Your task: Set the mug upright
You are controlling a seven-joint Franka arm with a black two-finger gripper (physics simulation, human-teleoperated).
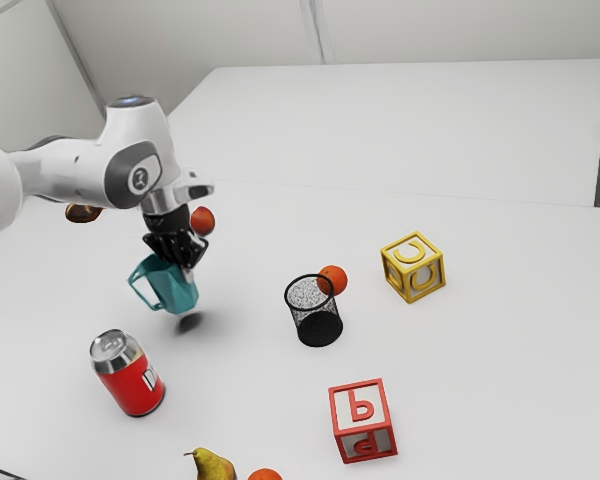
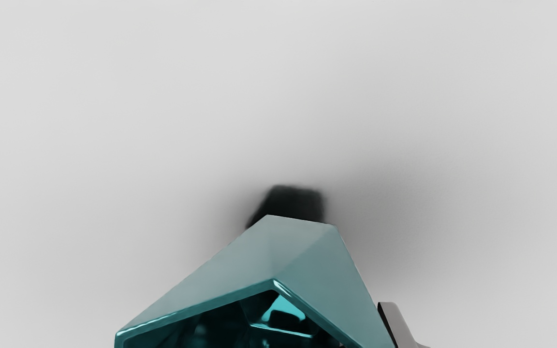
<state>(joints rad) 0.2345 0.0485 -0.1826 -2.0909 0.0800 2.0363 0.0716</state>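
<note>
In the exterior view my gripper [image 1: 187, 262] points down at the teal mug [image 1: 176, 288] and is shut on its upper wall. The mug hangs tilted above the table, its handle toward the exterior view's left and its base angled down to the right; a dark shadow lies on the table below it. The wrist view has the faceted mug [image 2: 302, 256] with its open mouth toward the hand. There my gripper [image 2: 366, 338] has one finger [image 2: 398, 328] against the outer wall; the other is mostly hidden by the mug.
A red can [image 1: 130, 375] stands nearest the mug on the table [image 1: 240, 400]. Toward the exterior view's right are a black mesh cup [image 1: 318, 325], an orange fruit [image 1: 333, 279], a yellow block [image 1: 414, 268] and a red block [image 1: 363, 422]. A pear [image 1: 212, 466] lies at the front.
</note>
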